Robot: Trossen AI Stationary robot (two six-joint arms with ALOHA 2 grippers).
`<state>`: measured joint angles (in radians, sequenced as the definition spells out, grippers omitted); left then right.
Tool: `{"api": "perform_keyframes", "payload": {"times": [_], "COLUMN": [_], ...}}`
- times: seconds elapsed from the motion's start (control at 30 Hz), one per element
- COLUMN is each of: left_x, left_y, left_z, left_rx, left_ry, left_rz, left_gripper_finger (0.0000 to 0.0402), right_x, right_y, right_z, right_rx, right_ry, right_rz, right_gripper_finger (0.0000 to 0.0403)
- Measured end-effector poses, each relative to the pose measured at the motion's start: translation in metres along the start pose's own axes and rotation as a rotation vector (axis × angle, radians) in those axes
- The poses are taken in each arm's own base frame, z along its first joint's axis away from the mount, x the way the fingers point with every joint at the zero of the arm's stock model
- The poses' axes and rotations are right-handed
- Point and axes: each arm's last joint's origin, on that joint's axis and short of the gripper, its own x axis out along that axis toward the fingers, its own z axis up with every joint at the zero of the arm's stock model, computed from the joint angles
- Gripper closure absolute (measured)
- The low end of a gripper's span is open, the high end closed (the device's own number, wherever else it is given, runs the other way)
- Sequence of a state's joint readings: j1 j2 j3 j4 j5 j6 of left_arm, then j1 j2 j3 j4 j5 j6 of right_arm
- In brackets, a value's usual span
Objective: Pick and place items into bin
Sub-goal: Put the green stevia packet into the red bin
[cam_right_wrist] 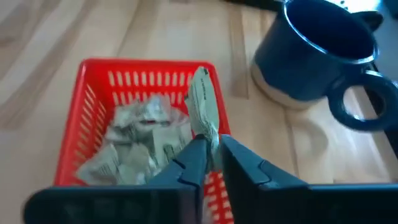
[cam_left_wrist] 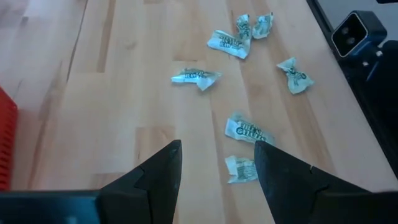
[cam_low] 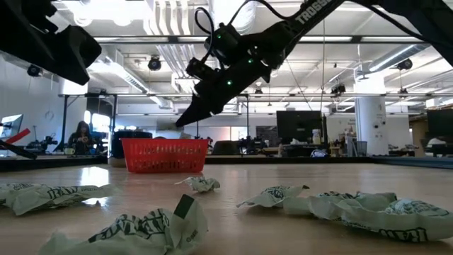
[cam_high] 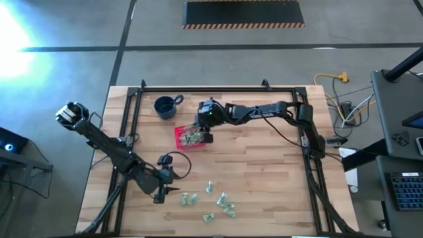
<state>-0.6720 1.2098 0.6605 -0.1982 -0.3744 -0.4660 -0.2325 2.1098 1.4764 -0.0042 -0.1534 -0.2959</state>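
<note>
Bare tabletop (cam_high: pixel 264 178) lies wide between the red bin (cam_high: pixel 188 136) and the near edge, where six or so loose wrapped items (cam_high: pixel 222 201) are scattered. The right gripper (cam_right_wrist: pixel 211 151) hangs over the bin, its fingers pinched on one item (cam_right_wrist: pixel 203 107) above a heap already inside. One blue mug (cam_high: pixel 164 107) stands just beside the bin. The left gripper (cam_left_wrist: pixel 217 163), fingers spread and empty, hovers near the scattered items.

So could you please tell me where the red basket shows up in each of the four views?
High view: the red basket sits centre-left, under the right gripper.
Low view: the basket stands left of centre, far back on the table.
Left wrist view: only its red edge at the left border.
Right wrist view: it fills the lower left.
Shared landmark: the right gripper above it.
</note>
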Motion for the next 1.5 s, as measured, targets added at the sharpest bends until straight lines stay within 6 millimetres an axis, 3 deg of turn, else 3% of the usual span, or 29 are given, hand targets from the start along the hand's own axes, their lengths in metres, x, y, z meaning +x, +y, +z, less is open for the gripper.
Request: {"api": "perform_keyframes", "payload": {"times": [0.23,0.43,0.7,1.03,1.37,1.5], "left_x": [0.0,0.006,0.034,0.069,0.078,0.078], "left_y": [0.0,-0.001,-0.012,-0.019,-0.021,-0.021], "left_z": [-0.001,-0.006,-0.018,-0.036,-0.042,-0.042], "left_rx": [0.0,-0.05,-0.037,-0.023,-0.076,-0.077], "left_ry": [0.001,0.002,0.048,0.095,0.126,0.129], "left_rz": [-0.002,-0.004,-0.056,-0.05,-0.089,-0.095], "left_gripper_finger": [0.0217,0.0217,0.0217,0.0217,0.0218,0.024], "right_x": [-0.007,-0.027,-0.045,-0.06,-0.063,-0.063], "right_y": [0.0,0.011,0.044,0.086,0.109,0.112], "right_z": [0.004,0.004,-0.01,-0.025,-0.033,-0.034], "right_rx": [0.005,-0.062,-0.126,-0.136,-0.144,-0.128], "right_ry": [0.014,0.087,0.105,0.13,0.149,0.16], "right_rz": [0.017,0.138,0.386,0.476,0.516,0.52], "right_gripper_finger": [0.0276,0.0242,0.0239,0.0243,0.0263,0.0271]}}
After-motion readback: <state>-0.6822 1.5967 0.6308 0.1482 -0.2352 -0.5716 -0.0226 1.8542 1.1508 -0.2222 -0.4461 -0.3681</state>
